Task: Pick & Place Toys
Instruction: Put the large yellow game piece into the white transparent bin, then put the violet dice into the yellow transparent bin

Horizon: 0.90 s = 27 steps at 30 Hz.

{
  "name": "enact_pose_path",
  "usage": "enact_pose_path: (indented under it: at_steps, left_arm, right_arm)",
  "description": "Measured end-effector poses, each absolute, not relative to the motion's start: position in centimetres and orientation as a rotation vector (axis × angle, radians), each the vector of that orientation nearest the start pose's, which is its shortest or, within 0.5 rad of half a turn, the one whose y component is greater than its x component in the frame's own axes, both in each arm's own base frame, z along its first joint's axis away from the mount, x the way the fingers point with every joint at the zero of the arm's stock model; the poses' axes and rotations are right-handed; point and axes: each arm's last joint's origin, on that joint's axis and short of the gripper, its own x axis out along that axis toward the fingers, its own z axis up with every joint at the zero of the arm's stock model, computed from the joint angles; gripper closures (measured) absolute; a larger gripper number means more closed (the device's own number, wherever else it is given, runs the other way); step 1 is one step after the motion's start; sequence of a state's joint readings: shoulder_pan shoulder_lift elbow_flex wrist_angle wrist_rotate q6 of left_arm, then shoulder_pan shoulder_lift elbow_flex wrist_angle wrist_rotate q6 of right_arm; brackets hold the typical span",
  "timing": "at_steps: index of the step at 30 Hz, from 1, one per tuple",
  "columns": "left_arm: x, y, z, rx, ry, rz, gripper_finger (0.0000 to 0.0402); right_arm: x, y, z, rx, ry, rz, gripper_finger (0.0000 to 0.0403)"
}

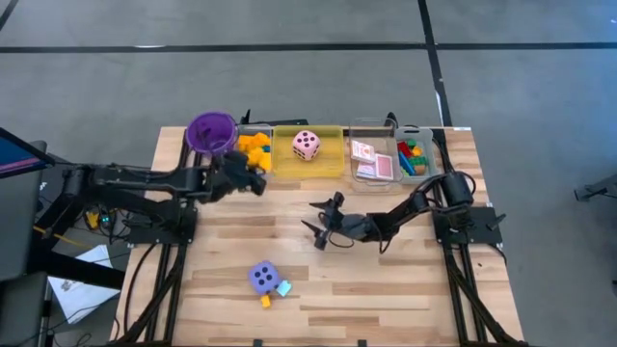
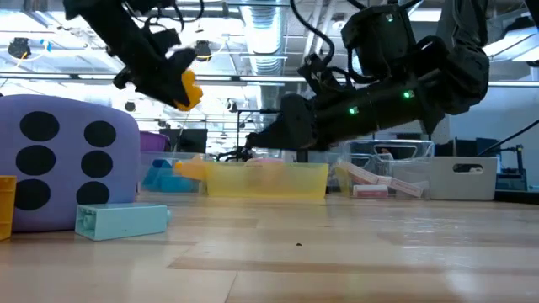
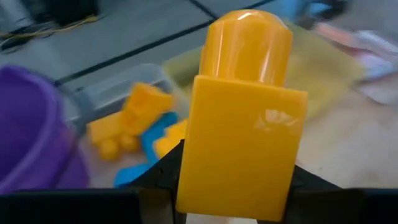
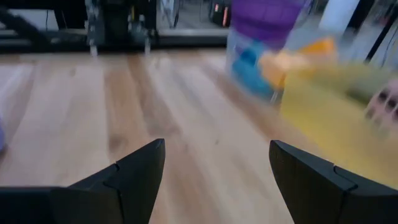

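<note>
My left gripper [image 1: 249, 178] is shut on a yellow block [image 3: 242, 124] with a round stud, held in the air next to the clear tray [image 1: 253, 130] of yellow and blue blocks; the low view shows the yellow block [image 2: 187, 88] well above the table. My right gripper [image 1: 323, 224] stands open over mid-table with nothing between its fingers [image 4: 140, 168]. A purple die [image 1: 262, 277], a teal block [image 1: 282, 287] and a small orange block [image 1: 265, 300] lie on the near part of the table. My left gripper pinches the yellow block between its two fingers by its two opposite side faces [image 3: 186, 186], at the end away from the stud. The stud points away from the gripper. The block is lifted clear of the table and the trays.
Along the far edge stand a purple cup [image 1: 212, 132], a yellow tray [image 1: 333, 166] with a pink die [image 1: 307, 145], a clear tray [image 1: 371, 130] with pink cards [image 1: 373, 161] and a tray [image 1: 429, 145] of red, green and blue blocks. Bare wood lies between both arms.
</note>
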State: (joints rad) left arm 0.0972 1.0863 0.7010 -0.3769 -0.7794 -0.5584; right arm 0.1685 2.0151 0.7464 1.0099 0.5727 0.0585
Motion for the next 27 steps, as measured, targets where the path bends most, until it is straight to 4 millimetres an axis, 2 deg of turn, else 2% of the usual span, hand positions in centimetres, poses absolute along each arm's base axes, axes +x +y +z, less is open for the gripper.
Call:
enact_pose_path:
  at_steps: [4, 8, 12, 17, 21, 23, 27]
  left_arm:
    - [20.4, 6.3, 23.6, -0.253, 0.499, 1.105, 0.0286]
    - [19.6, 8.0, 23.1, -0.215, 0.544, 1.165, 0.0277]
    - [19.3, 8.4, 22.5, -0.183, 0.599, 1.151, 0.0181]
    - [19.3, 8.3, 22.0, -0.222, 0.633, 1.074, 0.0065]
    - [19.6, 7.9, 21.7, -0.3, 0.666, 0.921, 0.0012]
    - [20.0, 7.5, 21.7, -0.362, 0.672, 0.789, 0.001]
    - [21.2, 6.0, 22.3, -0.468, 0.631, 0.455, 0.0031]
  right_arm:
    - [35.3, 3.8, 11.0, -0.114, 0.175, -0.391, 0.0121]
    - [35.5, 3.3, 11.1, -0.107, 0.16, -0.32, 0.0121]
    - [35.6, 2.9, 11.1, -0.068, 0.155, -0.286, 0.0121]
    - [35.6, 2.7, 11.0, -0.068, 0.169, -0.28, 0.0121]
    - [35.6, 2.9, 10.9, -0.073, 0.182, -0.274, 0.0121]
    - [35.5, 3.2, 10.9, -0.074, 0.183, -0.266, 0.0121]
    - [35.5, 4.1, 10.9, -0.102, 0.183, -0.218, 0.0121]
